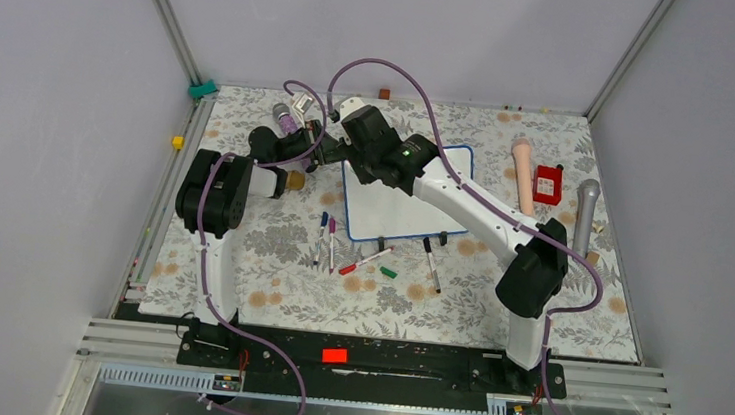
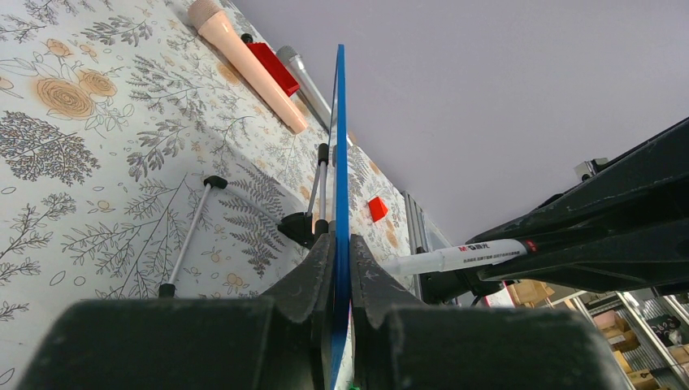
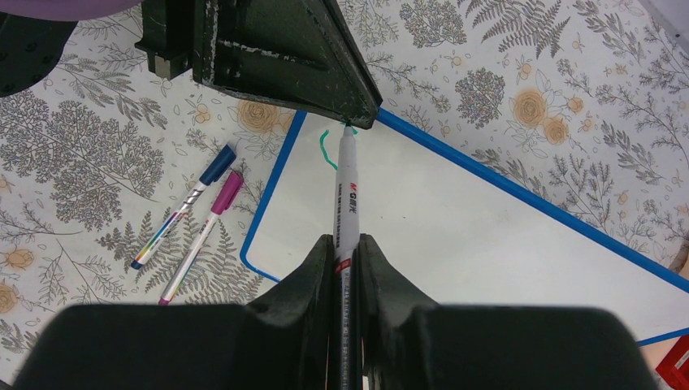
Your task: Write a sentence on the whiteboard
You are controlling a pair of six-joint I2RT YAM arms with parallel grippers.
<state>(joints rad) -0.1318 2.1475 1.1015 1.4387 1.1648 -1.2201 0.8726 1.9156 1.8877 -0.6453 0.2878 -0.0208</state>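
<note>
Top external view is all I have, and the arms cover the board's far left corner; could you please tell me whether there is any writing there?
Observer: Yes. The right wrist view shows one short green stroke on the whiteboard near that corner.
Operator: Is the pen held firmly?
Observer: The right gripper is shut on the marker, whose tip sits by the stroke.
Operator: And what steadies the board?
Observer: The left gripper is shut on its blue edge, seen edge-on from the left wrist.
</note>
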